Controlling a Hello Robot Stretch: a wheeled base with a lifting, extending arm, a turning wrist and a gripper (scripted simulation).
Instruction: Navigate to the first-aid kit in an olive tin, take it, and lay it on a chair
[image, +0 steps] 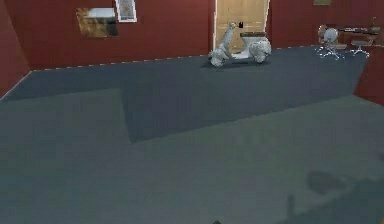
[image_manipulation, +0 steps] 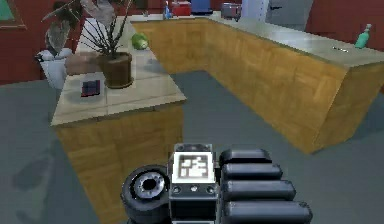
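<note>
Beside the near end of the pale-topped wooden kitchen island (image_manipulation: 120, 140) sat the gripper (image_manipulation: 150, 190), a dark round body. Its far end was indistinct, so whether it grasped anything could not be told. On the island stood a brown-potted spiky plant (image_manipulation: 115, 62) and a small dark flat square (image_manipulation: 90, 88). Whether that square was the olive tin could not be told.

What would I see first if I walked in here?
A pale scooter stands by the door at the far red wall, top middle of the forward view. In the arm side view, a spiky potted plant sits on a wooden island at the left, with a long wooden counter behind.
</note>
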